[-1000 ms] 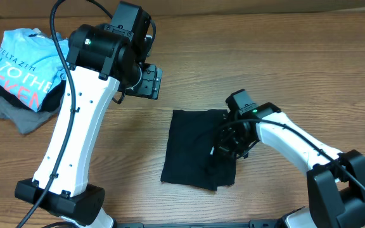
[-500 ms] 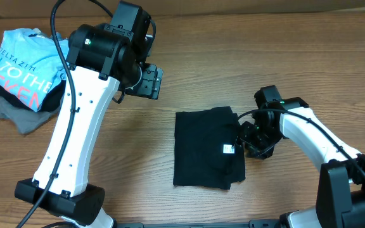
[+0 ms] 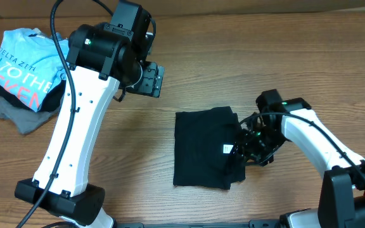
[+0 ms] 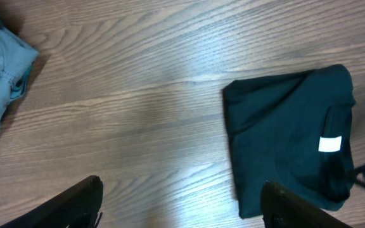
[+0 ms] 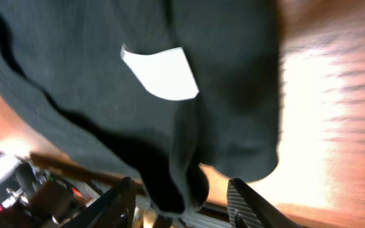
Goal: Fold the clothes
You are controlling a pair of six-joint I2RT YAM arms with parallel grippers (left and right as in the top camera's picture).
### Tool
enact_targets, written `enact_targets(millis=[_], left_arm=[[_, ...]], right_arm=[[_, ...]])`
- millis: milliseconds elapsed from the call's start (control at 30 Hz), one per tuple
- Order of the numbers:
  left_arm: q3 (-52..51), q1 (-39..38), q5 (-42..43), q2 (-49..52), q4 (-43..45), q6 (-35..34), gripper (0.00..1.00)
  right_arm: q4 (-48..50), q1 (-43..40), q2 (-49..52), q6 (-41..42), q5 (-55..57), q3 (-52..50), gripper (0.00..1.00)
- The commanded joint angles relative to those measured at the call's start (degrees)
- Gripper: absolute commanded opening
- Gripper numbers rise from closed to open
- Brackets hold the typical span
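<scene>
While R gripper (image 5: 177, 199) straddles its edge, 1 black tee (image 3: 204, 149) shows 1 tag (image 3: 228, 149).

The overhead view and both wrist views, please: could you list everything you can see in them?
black T-shirt: one, black, folded, middle of the table.
neck tag: one, white, near the black T-shirt's right edge.
blue T-shirt: one, light blue with white and pink lettering, on top of a pile at the far left.
grey garment: one, grey, at the bottom of that pile.
table: one, brown wood, under everything.
left gripper: one, black, open and empty, raised above the table.
right gripper: one, black, jaws apart around a fold at the black T-shirt's right edge.
</scene>
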Motion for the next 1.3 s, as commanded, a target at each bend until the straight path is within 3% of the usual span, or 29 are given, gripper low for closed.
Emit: enact_targets(millis=[0,233,333,633,800,1100,1267], left_arm=[[0.8,0.2,-0.5,-0.9,0.4,1.1,0.82],[0.5,0.2,-0.5,-0.9,0.3,1.1,0.82],[0.5,0.2,-0.5,-0.9,0.3,1.1,0.83],[0.5,0.2,-0.5,-0.9,0.5,1.1,0.84],[0.5,0.2,-0.5,-0.9,0.5,1.1,0.83],[0.5,0.3,-0.7,-0.9,0.9,1.1,0.85],[0.5,0.3,-0.7,-0.8,1.7,1.1,0.85]], right_arm=[[-0.2,3.1,-1.3,0.2,-1.6,-1.0,0.44],[2.8,8.2,-1.3,6.6,1.4,-5.7,0.44],[3.7,8.4,-1.3,6.6,1.7,-6.7,0.49],[7.9,10.9,-1.3,6.2,-1.3,-8.0,0.47],[8.3,11.5,-1.3,6.7,-1.4,-8.7,0.04],[-2.8,10.1,-4.5,6.0,12.0,1.7,0.04],[-3.5,9.9,-4.6,6.0,14.5,2.6,0.04]])
